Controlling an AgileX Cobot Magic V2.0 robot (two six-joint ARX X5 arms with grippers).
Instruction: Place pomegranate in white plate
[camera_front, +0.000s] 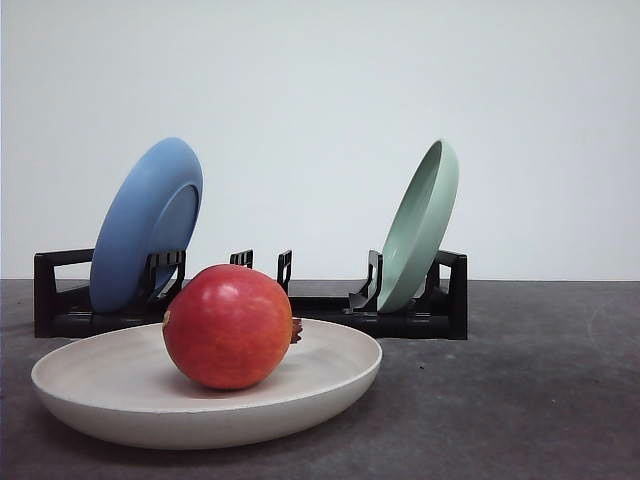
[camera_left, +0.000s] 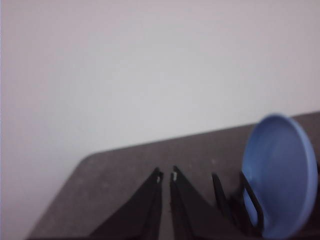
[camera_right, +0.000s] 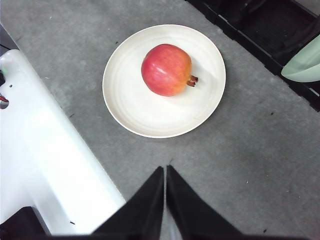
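Left gripper (camera_left: 166, 176) and right gripper (camera_right: 165, 170): jaws closed, empty.

The pomegranate (camera_right: 167, 69) lies in the white plate (camera_right: 145, 112), a little toward the plate's upper part, its dark crown stub pointing right. The plate sits on the grey counter (camera_right: 250, 165) in the upper middle of the frame. At bottom centre the right gripper (camera_right: 165, 171) shows its two black fingers pressed nearly together, holding nothing, well apart from the plate. A black rack (camera_right: 260, 35) crosses the upper right corner, with a pale green plate (camera_right: 305, 65) at the right edge.
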